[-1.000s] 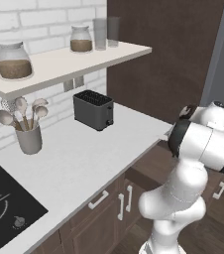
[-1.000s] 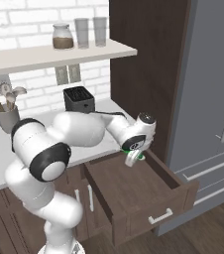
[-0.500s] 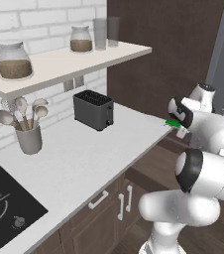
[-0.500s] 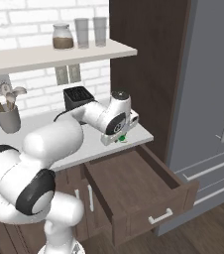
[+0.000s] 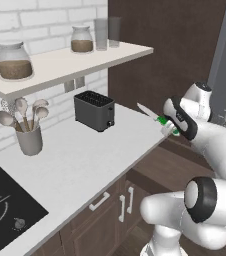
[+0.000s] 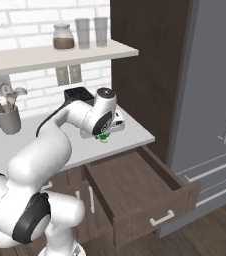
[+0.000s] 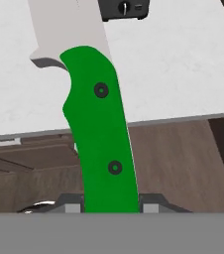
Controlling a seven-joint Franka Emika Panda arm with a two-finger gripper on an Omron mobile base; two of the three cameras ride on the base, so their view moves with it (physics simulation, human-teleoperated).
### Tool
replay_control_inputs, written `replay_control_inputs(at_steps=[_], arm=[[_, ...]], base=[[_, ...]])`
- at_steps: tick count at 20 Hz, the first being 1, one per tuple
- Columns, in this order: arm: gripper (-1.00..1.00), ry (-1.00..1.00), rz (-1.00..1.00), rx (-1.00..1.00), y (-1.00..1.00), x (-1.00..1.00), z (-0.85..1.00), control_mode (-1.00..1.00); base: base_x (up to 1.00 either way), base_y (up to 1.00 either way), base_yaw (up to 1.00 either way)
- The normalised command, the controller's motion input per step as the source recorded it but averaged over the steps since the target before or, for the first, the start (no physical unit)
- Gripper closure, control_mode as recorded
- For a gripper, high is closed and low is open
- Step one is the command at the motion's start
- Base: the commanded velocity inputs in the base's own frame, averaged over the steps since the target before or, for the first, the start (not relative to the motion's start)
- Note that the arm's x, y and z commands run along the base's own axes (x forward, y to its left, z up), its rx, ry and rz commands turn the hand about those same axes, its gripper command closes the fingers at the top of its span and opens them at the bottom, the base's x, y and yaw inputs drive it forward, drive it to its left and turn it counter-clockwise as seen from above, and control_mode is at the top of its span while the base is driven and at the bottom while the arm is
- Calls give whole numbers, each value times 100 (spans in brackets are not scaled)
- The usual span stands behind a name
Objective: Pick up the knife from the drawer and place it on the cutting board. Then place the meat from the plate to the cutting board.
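Kitchen corner, brick and dark wood

A white brick wall (image 5: 45, 20) backs a pale counter (image 5: 85, 165) and a shelf (image 5: 70, 62) bearing jars (image 5: 15, 60) and glasses (image 5: 107, 32). A black toaster (image 5: 94, 110) and a utensil cup (image 5: 29, 139) stand on the counter (well apart), a black hob (image 5: 5, 210) at its near end. Dark cabinets (image 6: 145, 55) flank a grey fridge (image 6: 215, 100); the floor (image 6: 215, 235) is dark wood.

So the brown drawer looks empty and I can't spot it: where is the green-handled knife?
The green-handled knife is held in the gripper above the white counter's right edge, blade pointing toward the black toaster.
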Motion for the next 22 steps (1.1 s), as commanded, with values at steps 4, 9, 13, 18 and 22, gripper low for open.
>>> replay_control_inputs(at_steps=[4,9,13,18,22], arm=[[100,0,-9,16,34,-47,17,-100],[100,0,0,0,7,-10,0,-100],[100,0,0,0,7,-15,0,-100],[100,0,0,0,6,-11,0,100],[100,0,0,0,0,0,0,100]], base=[[0,0,0],[0,0,0],[0,0,0],[-11,6,0],[-44,16,0]])
